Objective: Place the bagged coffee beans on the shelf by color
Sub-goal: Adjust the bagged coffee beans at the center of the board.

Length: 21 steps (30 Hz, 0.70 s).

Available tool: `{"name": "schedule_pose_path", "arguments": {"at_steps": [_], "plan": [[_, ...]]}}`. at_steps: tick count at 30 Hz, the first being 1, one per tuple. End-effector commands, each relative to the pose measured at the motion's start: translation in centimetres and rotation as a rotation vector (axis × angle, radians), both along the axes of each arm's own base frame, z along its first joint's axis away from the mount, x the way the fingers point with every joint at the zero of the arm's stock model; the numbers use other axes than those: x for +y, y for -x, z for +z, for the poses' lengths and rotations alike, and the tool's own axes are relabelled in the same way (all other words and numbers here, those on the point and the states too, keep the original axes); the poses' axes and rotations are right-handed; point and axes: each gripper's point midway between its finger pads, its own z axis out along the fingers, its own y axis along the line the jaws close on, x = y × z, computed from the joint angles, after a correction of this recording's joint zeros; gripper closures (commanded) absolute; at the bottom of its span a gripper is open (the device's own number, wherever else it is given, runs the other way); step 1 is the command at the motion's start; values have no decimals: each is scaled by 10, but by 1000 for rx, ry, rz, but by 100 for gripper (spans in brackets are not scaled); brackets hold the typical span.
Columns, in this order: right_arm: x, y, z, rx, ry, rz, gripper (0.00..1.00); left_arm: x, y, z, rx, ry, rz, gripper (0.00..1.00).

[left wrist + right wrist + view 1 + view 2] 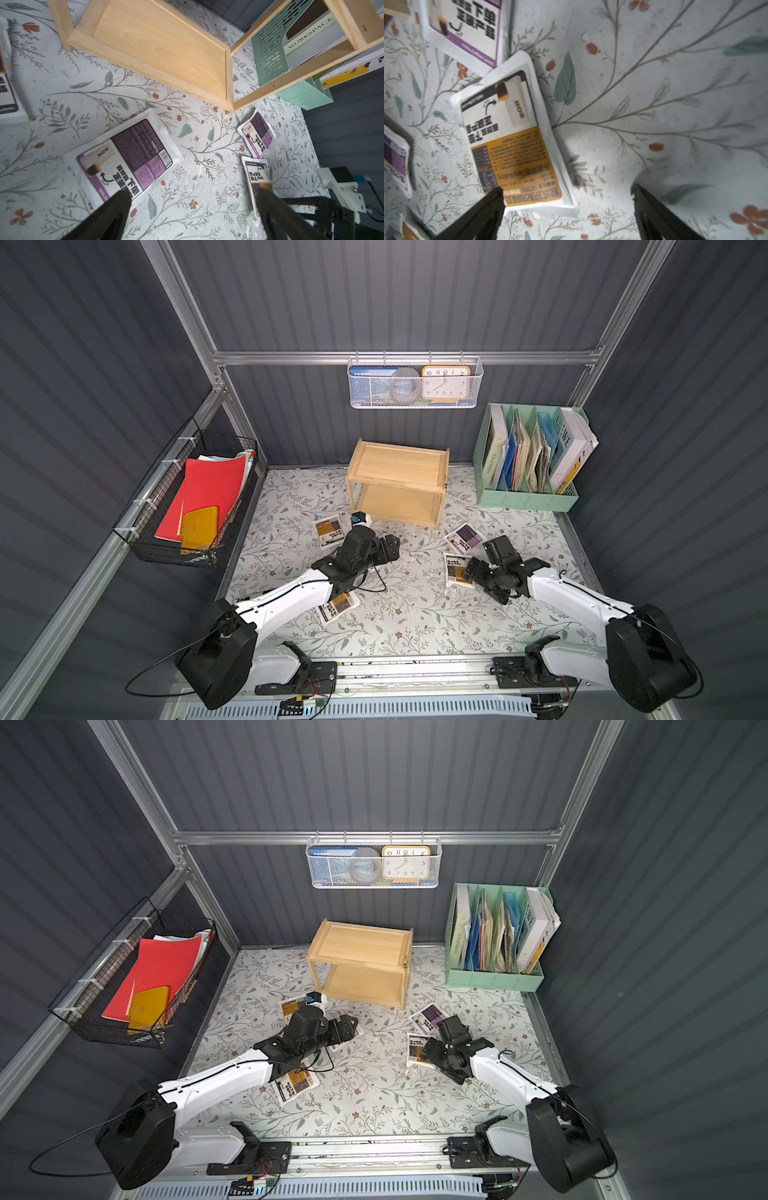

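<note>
The wooden shelf [397,483] [162,47] stands at the back of the floral table, both tiers bare. My left gripper [388,549] [193,197] hovers open just in front of it; one finger overlaps a purple-labelled bag [126,158], which the top views mostly hide. My right gripper [471,568] [568,195] is open too, low over one end of a yellow-labelled bag [457,570] [512,145]. A second purple bag [464,537] [471,27] lies beside that one. Another yellow bag [327,531] lies left of the shelf. A further yellow bag [338,608] shows partly under my left forearm.
A mint-green file organizer [528,497] full of books stands at the back right. A black wire basket [187,506] with red folders hangs on the left wall. A white mesh basket [413,383] with a clock hangs on the back wall.
</note>
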Motion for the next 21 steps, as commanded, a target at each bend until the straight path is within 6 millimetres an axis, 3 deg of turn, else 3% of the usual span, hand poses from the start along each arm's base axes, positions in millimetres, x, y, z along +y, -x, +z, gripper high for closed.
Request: {"name": "schedule_pose_path", "arguments": {"at_steps": [1,6,12,18,21], "plan": [[8,-17,0,1,16,69,1,-5,-4,10,-25,14,-4,0],[20,-26,-15,50,7,114,2,-4,-3,13,-33,16,-3,0],[55,-23,-12,45,-7,186,2,-3,-1,14,-40,15,-5,0],[120,-7,3,2,-61,288,4,-5,-3,12,-37,7,-13,0],[156,-2,21,-39,-74,361,4,-5,-4,12,-38,5,-7,0]]}}
